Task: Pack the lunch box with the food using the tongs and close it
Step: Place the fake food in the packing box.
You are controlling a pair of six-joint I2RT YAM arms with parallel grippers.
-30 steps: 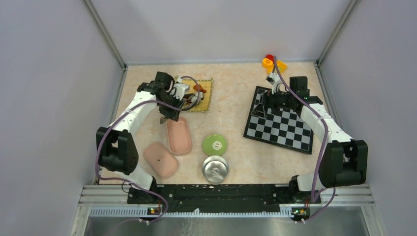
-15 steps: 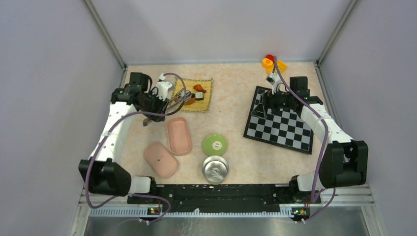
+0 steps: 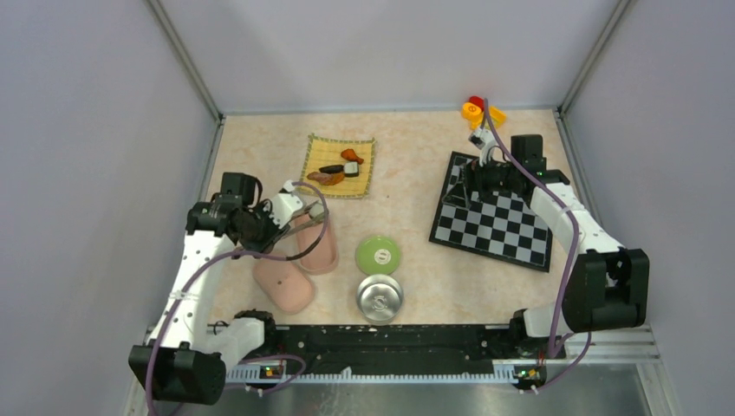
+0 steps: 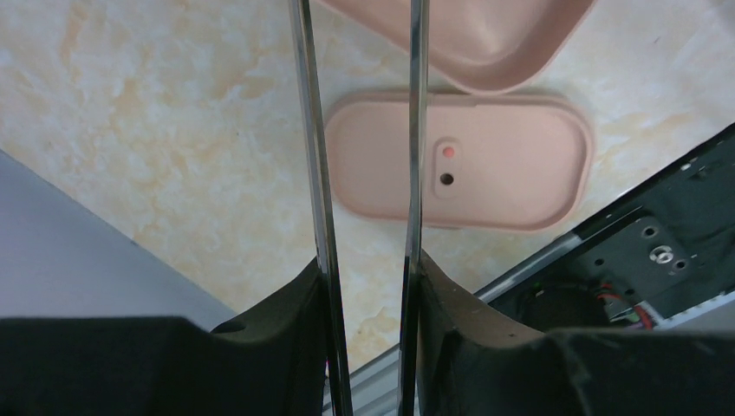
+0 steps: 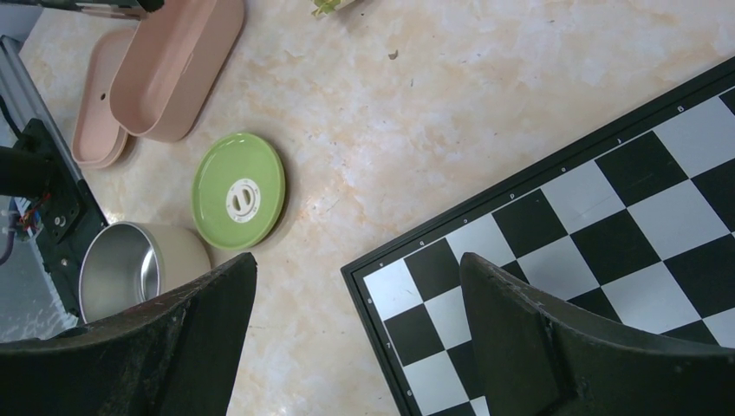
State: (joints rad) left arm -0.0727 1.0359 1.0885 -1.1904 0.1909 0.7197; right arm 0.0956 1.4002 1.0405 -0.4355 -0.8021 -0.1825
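My left gripper [image 4: 368, 264] is shut on the silver tongs [image 4: 314, 130]; its fingers press the two narrow arms from outside. The arms run out over the pink lid [image 4: 511, 173] toward the pink lunch box [image 4: 468, 43], and their tips lie beyond the top of the left wrist view. From above, the left gripper [image 3: 270, 224] hangs at the lunch box's [image 3: 319, 247] left side, with the lid [image 3: 283, 282] just in front. Several food pieces [image 3: 340, 169] lie on the yellow mat [image 3: 362, 184] at the back. My right gripper [image 5: 357, 260] is open and holds nothing, above the chessboard's [image 5: 624, 225] corner.
A green round lid [image 3: 378, 255] and a steel bowl [image 3: 379, 297] sit right of the lunch box. The chessboard [image 3: 498, 221] covers the right side, under my right gripper [image 3: 472, 186]. Red, yellow and orange toy blocks [image 3: 478, 110] stand at the back right. Walls close three sides.
My left arm has swung back from the yellow mat toward the near left, carrying the tongs, and now hangs beside the lunch box and over the lid. The right arm has not moved.
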